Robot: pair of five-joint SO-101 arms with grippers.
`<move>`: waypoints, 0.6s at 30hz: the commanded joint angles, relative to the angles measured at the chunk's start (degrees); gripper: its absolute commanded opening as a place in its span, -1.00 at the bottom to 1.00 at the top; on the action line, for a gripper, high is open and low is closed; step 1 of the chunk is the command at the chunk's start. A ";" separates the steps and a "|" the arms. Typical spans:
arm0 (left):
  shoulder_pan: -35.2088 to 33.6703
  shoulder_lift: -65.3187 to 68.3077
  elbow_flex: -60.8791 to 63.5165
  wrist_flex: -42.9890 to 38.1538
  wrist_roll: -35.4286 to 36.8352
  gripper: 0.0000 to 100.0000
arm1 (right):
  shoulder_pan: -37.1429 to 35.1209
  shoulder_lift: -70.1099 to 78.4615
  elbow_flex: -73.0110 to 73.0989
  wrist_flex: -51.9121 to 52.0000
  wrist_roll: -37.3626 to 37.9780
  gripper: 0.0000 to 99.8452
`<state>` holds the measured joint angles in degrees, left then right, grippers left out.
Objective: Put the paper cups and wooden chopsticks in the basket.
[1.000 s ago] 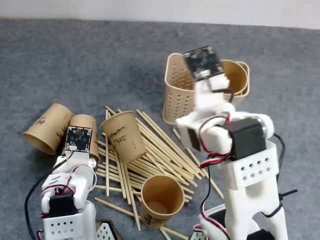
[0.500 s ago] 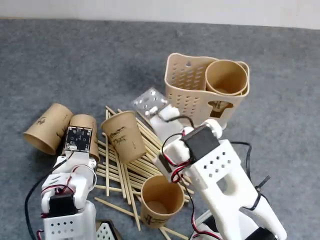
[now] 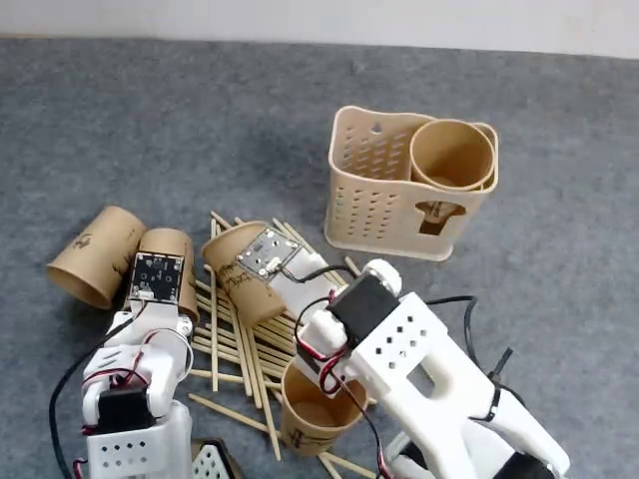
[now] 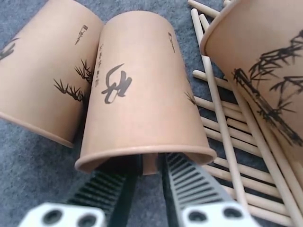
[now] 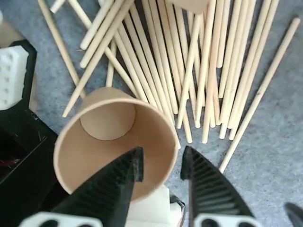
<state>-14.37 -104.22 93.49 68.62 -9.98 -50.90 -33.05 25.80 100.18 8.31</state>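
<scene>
The grey felt-like table top (image 3: 150, 120) is carrying most of the work, which I judge to be only just begun. The beige perforated plastic basket (image 3: 384, 205) is standing upright at the far side. As far as the pictures show, it is holding only the nested brown paper cups (image 3: 451, 152) at one end.

The heap of pale wooden chopsticks (image 3: 225, 344) is lying loose on the table, just outside the basket, so all of it is waiting to be moved.

Four more cups are waiting outside the basket:
- The printed brown cup on the heap (image 3: 235, 264) is lying tilted across the sticks.
- The upright brown cup (image 3: 315, 409) is standing at the near edge of the heap.
- The outer fallen cup (image 3: 95, 254) is lying on its side beside the heap.
- The inner fallen cup (image 3: 172, 244) is lying just beside the outer one and touching it.

The right gripper (image 5: 162, 158) is hanging over the upright brown cup. Its jaws are moderately parted and straddling the rim, one inside and one outside, gripping nothing.

The left gripper (image 4: 152, 165) is sitting at the mouth of the inner fallen cup. Its jaws are drawn narrow and appear to be pinching the rim.
</scene>
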 commanded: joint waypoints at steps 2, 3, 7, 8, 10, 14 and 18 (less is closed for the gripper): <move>-0.66 -0.48 -0.57 -1.23 0.09 -0.85 | -0.84 -1.19 1.10 0.48 -0.62 -0.69; -0.66 -0.48 -0.57 -1.23 0.09 -0.85 | -0.84 -1.19 1.80 -0.22 -0.62 -0.69; -0.66 -0.48 -0.57 -1.23 0.09 -0.85 | -0.48 -1.19 7.78 -5.05 -0.62 -0.69; -0.66 -0.48 -0.57 -1.23 0.09 -0.85 | -0.48 -1.19 9.10 -5.85 -0.62 -0.69; -0.66 -0.48 -0.57 -1.23 0.09 -0.85 | -0.40 -1.27 11.12 -6.64 -0.62 -0.69; -0.66 -0.48 -0.57 -1.23 0.09 -0.85 | -0.40 -1.27 12.00 -7.08 -0.79 -0.70; -0.66 -0.48 -0.57 -1.23 0.09 -0.85 | -0.40 -1.27 12.00 -7.08 -0.97 -0.81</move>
<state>-14.37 -104.22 93.49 68.62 -9.98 -51.25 -33.05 38.11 93.76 7.78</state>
